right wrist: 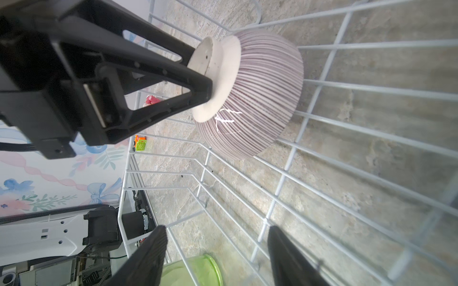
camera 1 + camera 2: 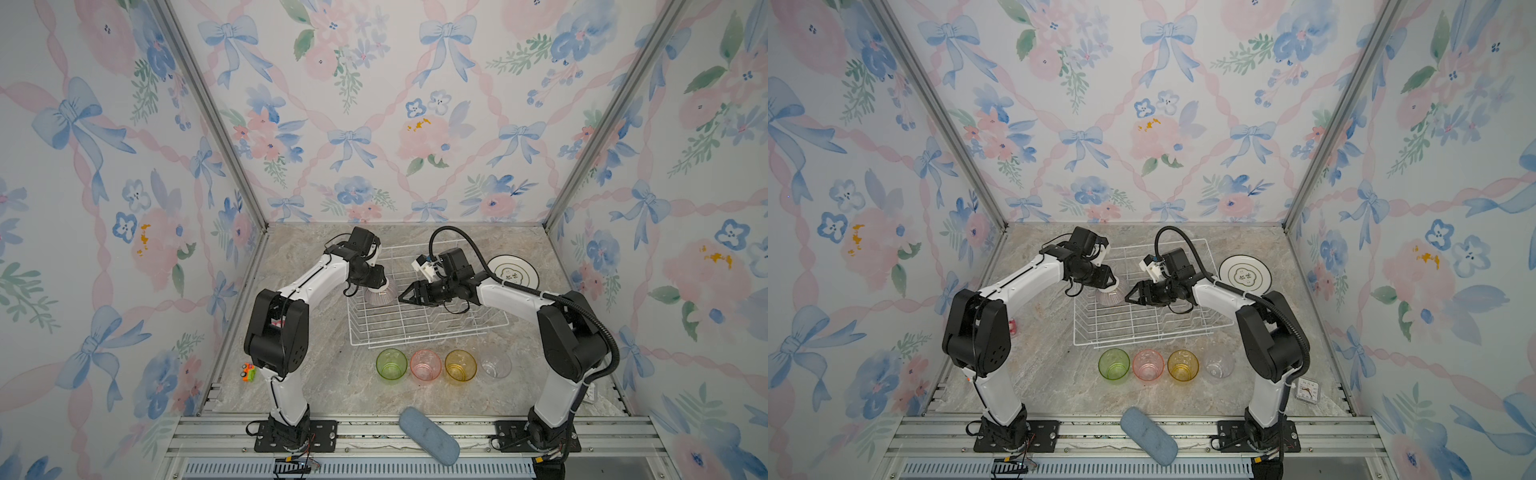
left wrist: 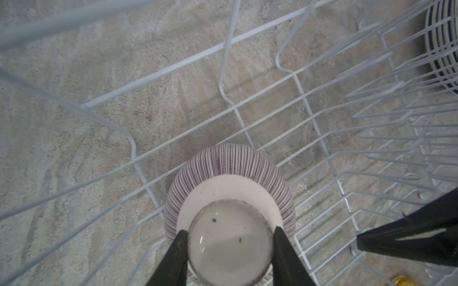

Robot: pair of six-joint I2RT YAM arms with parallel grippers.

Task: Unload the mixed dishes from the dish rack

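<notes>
The striped bowl (image 2: 379,297) (image 2: 1111,297) is upside down in the left half of the white wire dish rack (image 2: 415,337) (image 2: 1142,343). My left gripper (image 3: 229,235) (image 2: 377,286) is shut on the bowl's (image 3: 230,168) round foot, one finger on each side. My right gripper (image 1: 215,237) (image 2: 402,298) is open inside the rack, pointing at the bowl (image 1: 267,94) from its right, apart from it. A stack of printed plates (image 2: 515,272) (image 2: 1245,273) lies on the table right of the rack. Green (image 2: 391,364), pink (image 2: 425,365), yellow (image 2: 460,365) and clear (image 2: 496,365) tumblers stand in a row in front of the rack.
Upright prongs fill the rack's right half (image 3: 386,138). A blue oblong pad (image 2: 429,435) lies on the front rail. A small toy car (image 2: 248,372) sits at the left edge, a pink toy (image 2: 1014,326) behind the left arm, a small clock (image 2: 1308,392) by the right arm's base.
</notes>
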